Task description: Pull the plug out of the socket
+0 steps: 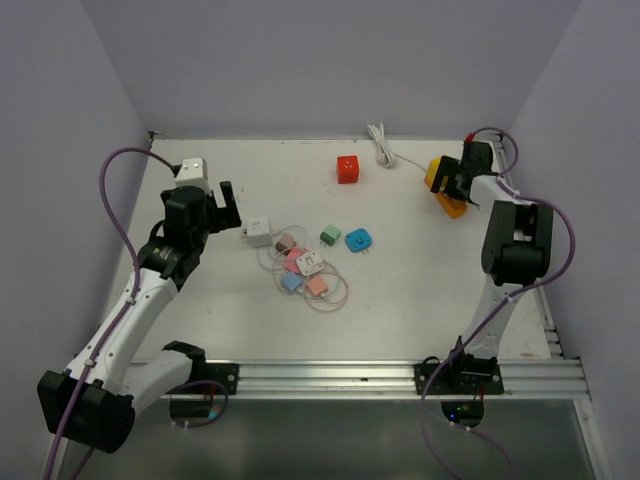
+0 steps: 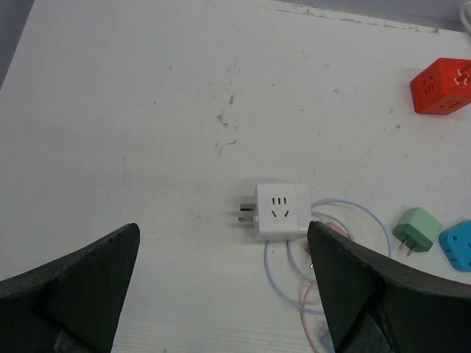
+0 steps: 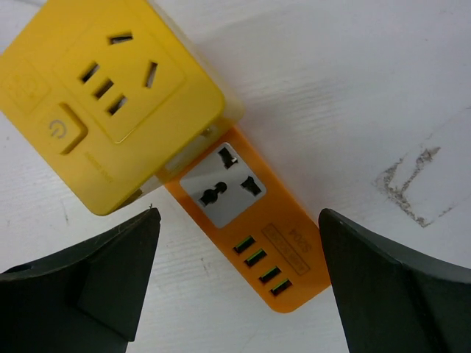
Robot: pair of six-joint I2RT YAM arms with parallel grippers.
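Observation:
A yellow cube plug adapter [image 3: 110, 88] is joined to the end of an orange power strip [image 3: 250, 228] with one universal socket and several USB ports. In the top view the yellow cube [image 1: 436, 172] and orange strip [image 1: 453, 207] lie at the far right of the table. My right gripper [image 3: 239, 215] is open right above them, its fingers on either side of the strip without touching it; in the top view the right gripper [image 1: 462, 180] partly hides them. My left gripper [image 2: 223, 243] is open and empty, just short of a white adapter [image 2: 282, 210].
A red cube socket [image 1: 347, 168] sits far centre, with a white cable [image 1: 381, 147] to the right of it. A green plug [image 1: 330, 235], a blue plug [image 1: 359, 240] and a cluster of pink and blue plugs with looped cables [image 1: 305, 272] lie mid-table. The white adapter [image 1: 258, 231] lies left of them.

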